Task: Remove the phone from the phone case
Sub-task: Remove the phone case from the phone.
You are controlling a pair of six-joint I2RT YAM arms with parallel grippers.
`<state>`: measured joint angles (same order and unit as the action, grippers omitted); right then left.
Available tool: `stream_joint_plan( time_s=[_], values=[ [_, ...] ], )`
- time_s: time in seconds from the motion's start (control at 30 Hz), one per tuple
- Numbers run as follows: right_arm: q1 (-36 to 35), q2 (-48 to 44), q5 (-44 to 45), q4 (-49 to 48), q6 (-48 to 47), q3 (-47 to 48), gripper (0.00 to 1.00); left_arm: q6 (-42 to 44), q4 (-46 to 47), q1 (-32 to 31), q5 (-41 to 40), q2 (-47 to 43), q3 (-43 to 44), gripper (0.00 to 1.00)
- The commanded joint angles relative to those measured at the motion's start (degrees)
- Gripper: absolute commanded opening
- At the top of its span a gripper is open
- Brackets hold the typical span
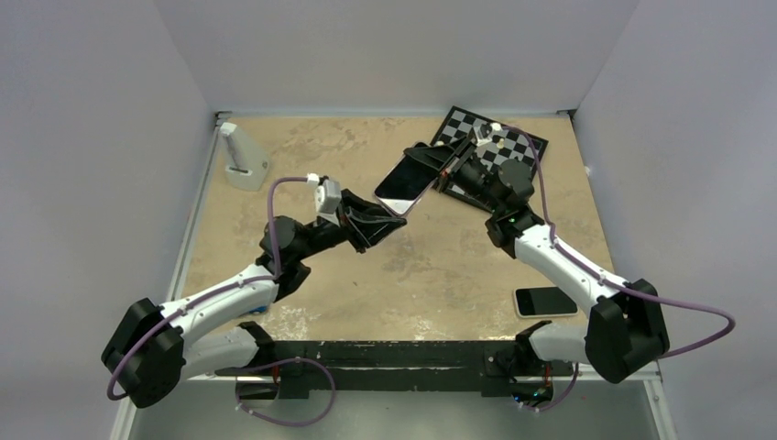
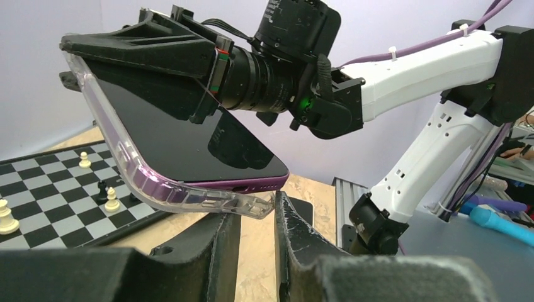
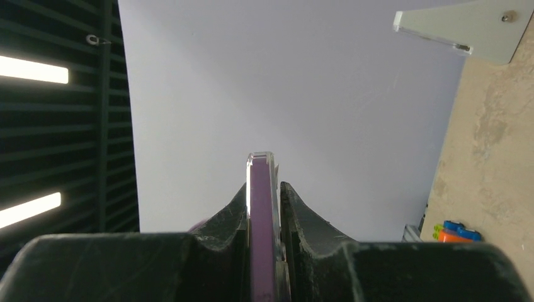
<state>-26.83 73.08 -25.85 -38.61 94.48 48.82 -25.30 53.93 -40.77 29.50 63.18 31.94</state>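
The right gripper clamps the phone, in its clear phone case, at upper centre of the top view; the left gripper, narrowly parted, holds its lower corner.

From the lower left of the overhead view the left arm, and from the lower right the right arm, are alike: glossy white link shells between chunky black joint housings, each trailing a looping purple cable. A small green light glows on the right arm's black wrist. A white cable tie pins its cable, and the black fingers of the left gripper look rough and grey-flecked.
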Motion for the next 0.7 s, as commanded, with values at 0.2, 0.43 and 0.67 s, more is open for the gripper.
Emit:
stream_joint_plan(
  time_s=[0.2, 0.43, 0.67],
  values=[
    [-1.4, -3.3, -3.7, -7.6, 3.9, 0.9, 0.0, -24.6, -2.1, 9.2, -12.9, 2.3, -2.8, 0.03],
    [-1.6, -2.7, -5.7, -14.9, 3.1, -1.1, 0.0, -34.9, -16.0, 10.5, -12.2, -1.1, 0.8, 0.4],
    [-1.6, 0.1, -8.6, -22.3, 2.1, -0.1, 0.0, -35.9, -28.3, 10.6, -18.9, -7.8, 2.7, 0.5]
  ],
)
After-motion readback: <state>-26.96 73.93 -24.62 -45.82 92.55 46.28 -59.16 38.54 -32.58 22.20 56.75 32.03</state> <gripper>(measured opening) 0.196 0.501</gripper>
